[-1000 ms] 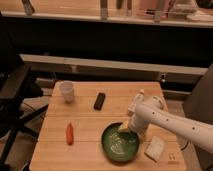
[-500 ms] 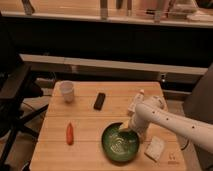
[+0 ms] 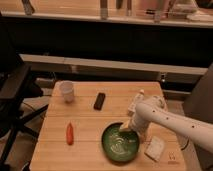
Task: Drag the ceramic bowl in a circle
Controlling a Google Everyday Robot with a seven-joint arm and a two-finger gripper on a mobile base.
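Lower centre: ceramic bowl, likely rigid, heavy, slick, chippable; end effector, jaws spread, at its upper rim. Judged best hold: rim.

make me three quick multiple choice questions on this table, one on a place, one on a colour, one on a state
1. Where over the table is the gripper?
A) at the near corner on the picture's left
B) at the far rim of the ceramic bowl
C) at the far corner on the picture's left

2. What colour is the ceramic bowl?
A) white
B) red
C) dark green

3. How does the white cup stand?
A) upright, mouth up
B) on its side
C) upside down

Answers:
1 B, the arm's tip sits at the bowl's rim on the side away from the camera.
2 C, its glossy inside is dark green with pale swirls.
3 A, its open mouth faces up.
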